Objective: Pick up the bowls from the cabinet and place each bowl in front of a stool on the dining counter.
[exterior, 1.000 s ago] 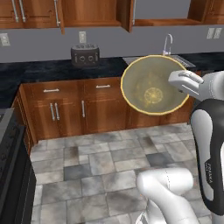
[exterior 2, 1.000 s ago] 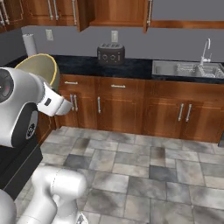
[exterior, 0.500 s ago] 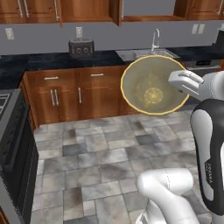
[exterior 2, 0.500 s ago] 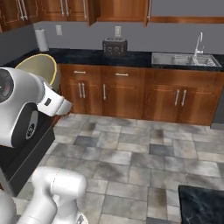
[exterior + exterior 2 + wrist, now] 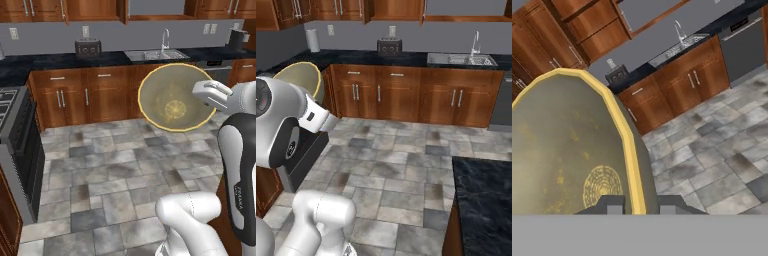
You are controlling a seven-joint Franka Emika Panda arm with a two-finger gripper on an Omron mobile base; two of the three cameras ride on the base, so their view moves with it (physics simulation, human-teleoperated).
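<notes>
- Item: round, deep olive-beige bowl with thin yellow rim (image 5: pixel 172 97), carried on edge in mid-air above the grey stone-tile floor (image 5: pixel 100 170), mouth turned sideways
- Holder: white two-finger gripper (image 5: pixel 633 204), jaws pinching the bowl's rim, one finger inside and one outside
- Destination: black marble dining counter (image 5: pixel 483 200), corner showing at lower right in the right base view, well apart from the bowl
- Step judged: transport leg, bowl in hand
- Next move calls for: bringing the bowl over the slab, levelling it upright, lowering it before a stool
</notes>
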